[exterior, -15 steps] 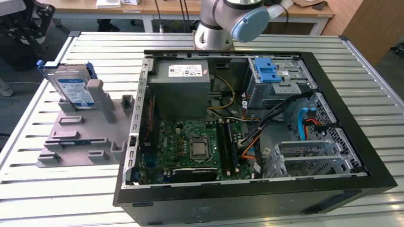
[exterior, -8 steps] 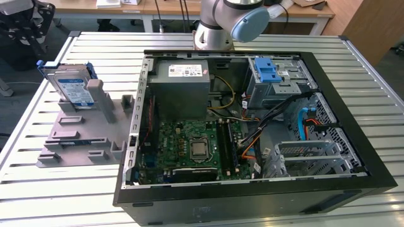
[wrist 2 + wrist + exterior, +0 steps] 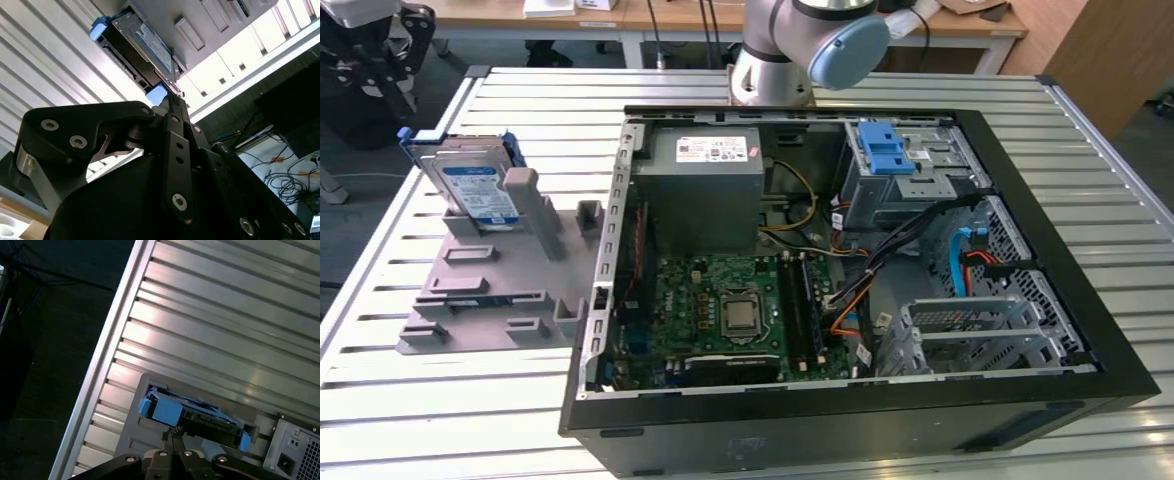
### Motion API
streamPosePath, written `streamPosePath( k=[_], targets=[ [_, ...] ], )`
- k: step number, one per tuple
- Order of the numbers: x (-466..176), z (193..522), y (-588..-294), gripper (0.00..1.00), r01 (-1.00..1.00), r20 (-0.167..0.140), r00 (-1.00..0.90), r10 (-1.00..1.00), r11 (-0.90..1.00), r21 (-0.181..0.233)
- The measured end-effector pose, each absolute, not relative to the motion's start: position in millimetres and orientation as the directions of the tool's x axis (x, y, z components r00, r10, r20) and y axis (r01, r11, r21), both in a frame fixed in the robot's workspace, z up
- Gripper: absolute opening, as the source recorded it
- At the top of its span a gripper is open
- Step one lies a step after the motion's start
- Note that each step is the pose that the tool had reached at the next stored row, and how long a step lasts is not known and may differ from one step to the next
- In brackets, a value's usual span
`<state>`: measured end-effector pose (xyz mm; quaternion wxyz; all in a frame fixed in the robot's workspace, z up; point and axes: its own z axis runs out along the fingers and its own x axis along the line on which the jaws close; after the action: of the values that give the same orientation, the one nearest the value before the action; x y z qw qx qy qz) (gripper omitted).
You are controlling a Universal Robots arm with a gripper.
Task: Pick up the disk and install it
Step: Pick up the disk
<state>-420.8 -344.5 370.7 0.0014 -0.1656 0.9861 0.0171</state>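
The disk stands on edge in a grey holder at the exterior view's left, beside the open computer case. It is silver with a white-and-blue label and a blue bracket. Both wrist views look down on the disk. My gripper hangs above it, apart from it, with its thin black fingertips pressed together and nothing between them. In the exterior view the gripper is the dark shape at the far back left, beyond the disk.
Inside the case lie a grey power-supply box, a green motherboard, cables and a metal drive cage with a blue latch. The arm's base stands behind the case. The slatted metal table ends close to the holder's left.
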Motion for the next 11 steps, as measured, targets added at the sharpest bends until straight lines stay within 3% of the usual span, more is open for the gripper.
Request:
streamPosePath(
  k=[11],
  targets=[
    [-420.8, 369.1, -344.4, 0.11, -0.452, -0.007, -0.892, -0.452, 0.892, 0.031]
  ],
)
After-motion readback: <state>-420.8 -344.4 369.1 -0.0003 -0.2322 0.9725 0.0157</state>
